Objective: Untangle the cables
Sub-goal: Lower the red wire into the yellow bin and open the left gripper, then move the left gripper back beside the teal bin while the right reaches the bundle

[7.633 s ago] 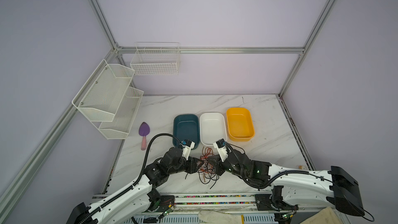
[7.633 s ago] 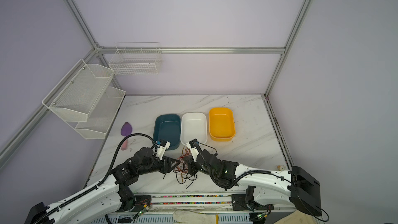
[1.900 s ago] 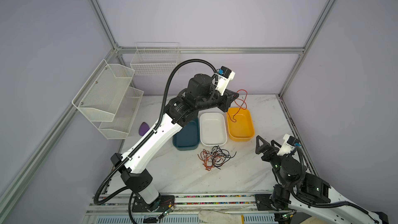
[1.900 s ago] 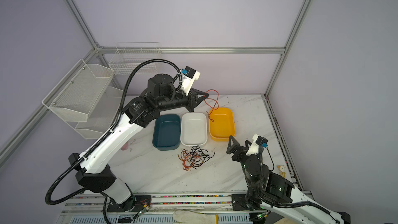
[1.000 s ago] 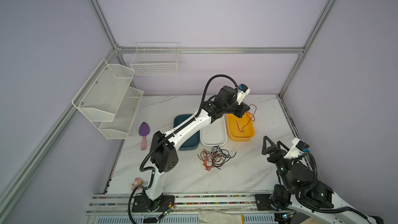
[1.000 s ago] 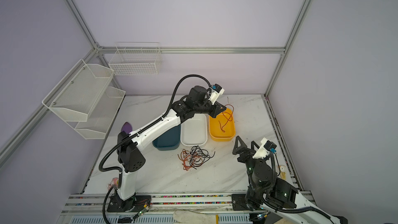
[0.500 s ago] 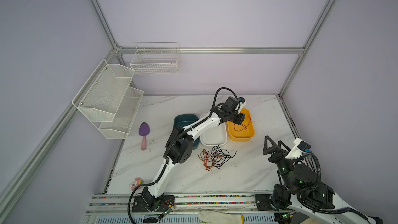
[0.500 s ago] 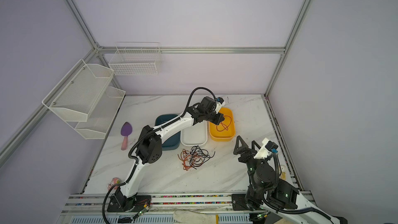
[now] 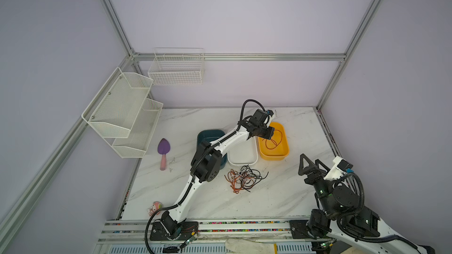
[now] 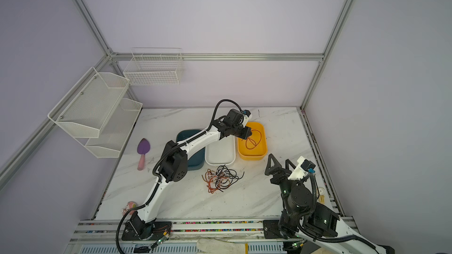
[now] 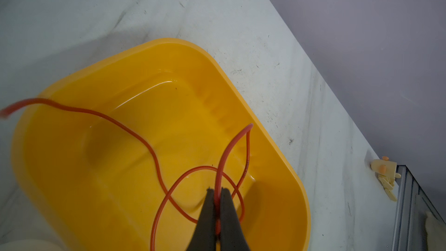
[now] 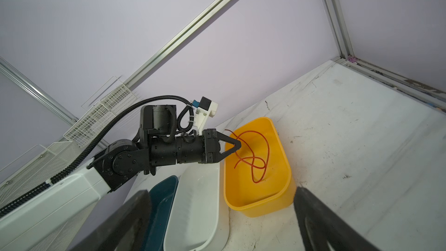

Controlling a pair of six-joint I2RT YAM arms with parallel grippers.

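toy [image 9: 155, 208]: near left corner of the table, beside the left arm's base.
right gripper [image 9: 310, 158]: jaws spread wide, nothing between them; raised near the right edge, well apart from the tangle.
tangle [image 9: 244, 178]: black, orange and white cables heaped just in front of the white bin [image 9: 242, 161]; wider left to right, one black end pointing at the right edge.
trowel [image 9: 163, 150]: near the left edge, handle toward the front edge.
bins: teal bin [image 9: 210, 133], white bin and yellow bin [image 9: 283, 153] side by side, long axes front to back; the left arm crosses the teal and white ones, hiding part of each.
left gripper [image 11: 218, 190]: clenched on the red cable [image 11: 154, 150], over the yellow bin.
red cable: looped inside the yellow bin, loops stretched along its length; one end pokes past the rim.
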